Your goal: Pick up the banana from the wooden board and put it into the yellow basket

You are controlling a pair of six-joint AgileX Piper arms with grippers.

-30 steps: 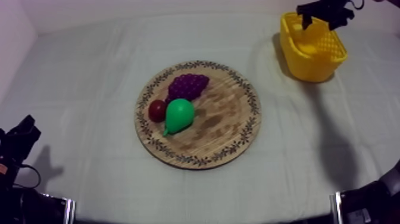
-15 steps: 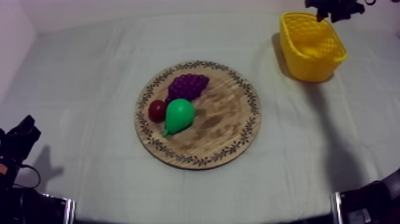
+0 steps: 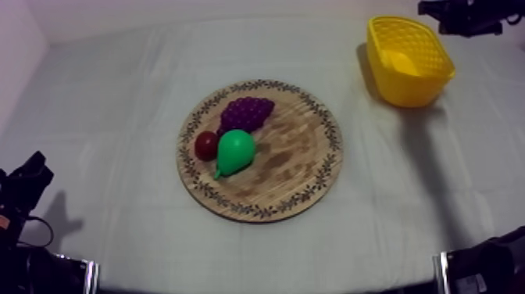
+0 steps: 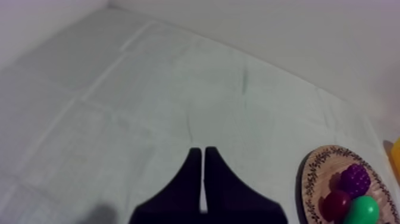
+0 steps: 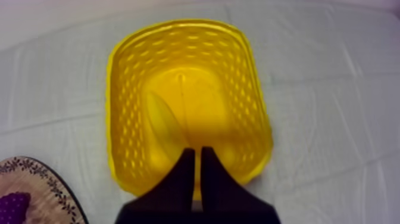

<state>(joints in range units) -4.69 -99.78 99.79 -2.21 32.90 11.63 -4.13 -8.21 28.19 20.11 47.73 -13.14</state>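
Top view: curved yellow toy banana [image 3: 404, 61] lies inside yellow perforated plastic basket [image 3: 410, 90]; right gripper [image 3: 445, 12] hangs just beyond it. Judged step: retreat; best rise straight, clear of rim.
Right wrist view: fingers together, empty; banana smooth, pale, slim, along basket floor.
Left wrist view: left gripper [image 4: 199, 152] closed together, empty, over grey-white cloth [image 4: 149, 89].

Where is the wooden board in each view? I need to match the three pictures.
Top view: board mid-table, left of the basket.
Left wrist view: board beyond and beside the left gripper.
Right wrist view: board beside the basket, near the right gripper.
Shared landmark: the grapes on the board.
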